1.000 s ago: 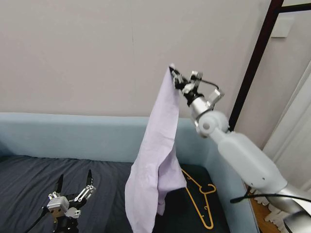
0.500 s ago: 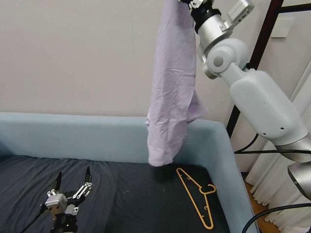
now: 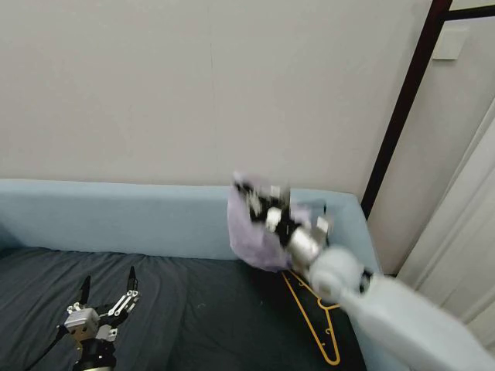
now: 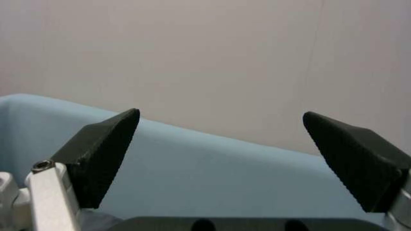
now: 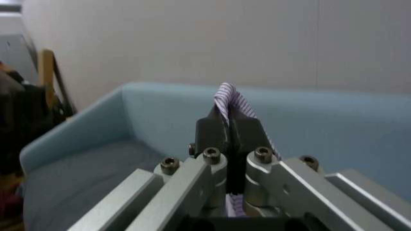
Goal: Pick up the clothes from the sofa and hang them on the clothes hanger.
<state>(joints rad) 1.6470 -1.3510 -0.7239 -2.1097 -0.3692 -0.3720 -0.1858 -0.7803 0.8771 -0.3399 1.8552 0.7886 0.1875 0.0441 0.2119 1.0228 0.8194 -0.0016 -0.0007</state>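
Note:
A pale lilac garment (image 3: 259,236) hangs bunched in front of the light blue sofa back (image 3: 116,216), held by my right gripper (image 3: 257,202), which is shut on a fold of the striped cloth (image 5: 226,96); the arm is blurred with motion. Below it a yellow clothes hanger (image 3: 313,313) lies flat on the dark blue seat (image 3: 186,301). My left gripper (image 3: 104,297) stands open low over the seat at the left, its black fingers (image 4: 103,154) spread wide with nothing between them.
A dark upright pole (image 3: 402,108) stands against the wall behind the sofa's right end. The sofa's right armrest (image 3: 360,232) runs beside my right arm. White curtain cloth (image 3: 464,224) hangs at the far right.
My right arm has swung down fast from high above the sofa back to just over the seat, bringing the garment with it. The left gripper has barely moved.

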